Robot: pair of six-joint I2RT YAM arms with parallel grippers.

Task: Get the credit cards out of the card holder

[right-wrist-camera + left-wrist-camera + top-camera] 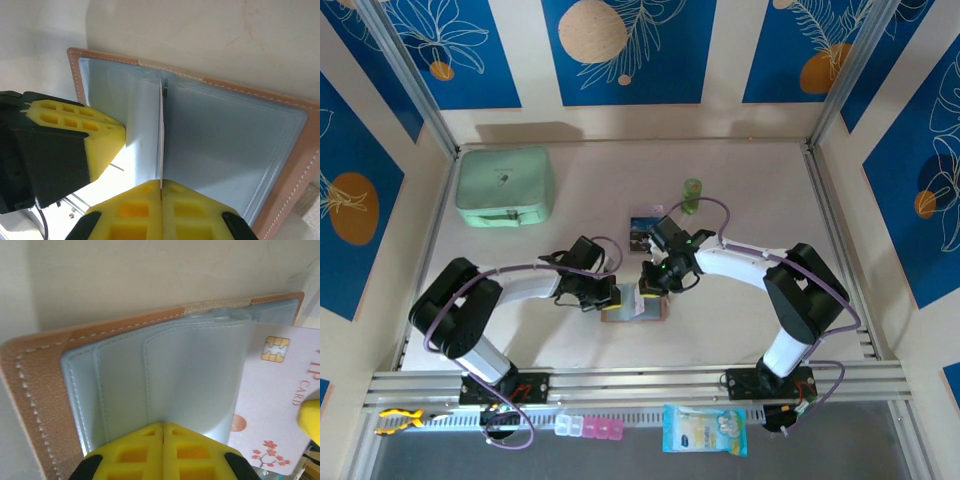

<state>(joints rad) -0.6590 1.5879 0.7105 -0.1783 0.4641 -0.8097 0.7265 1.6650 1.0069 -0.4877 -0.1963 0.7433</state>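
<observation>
Card holder [638, 313] lies opened flat on the table [750, 190] in the top external view, a little below centre, with both arms bent inward over it: the left gripper [607, 293] sits at its 10 o'clock edge and the right gripper [653, 287] at its 1 o'clock edge, the two tips close together. A dark printed card [641, 232] rests on the table at 12 o'clock from the holder, apart from it; a mint-green pouch [505, 187] lies far off at 10 o'clock and a small green bottle [692, 194] at 1 o'clock. In the left wrist view the left gripper [162, 440] is at 6 o'clock, its yellow jaws clenched on the lower edge of a grey-blue pocket panel [195, 375] of the tan holder. A pale card [280, 390] with a gold chip and floral print sticks out of that pocket toward 3 o'clock, where a yellow fingertip [311, 420] of the other gripper touches it. In the right wrist view the right gripper [161, 192] at 6 o'clock has its jaws pinched on the pale card, seen edge-on as a thin white line [161, 130] rising toward 12 o'clock across the holder's grey-blue inside, while the left gripper's yellow finger [75, 131] presses in from 9 o'clock.
</observation>
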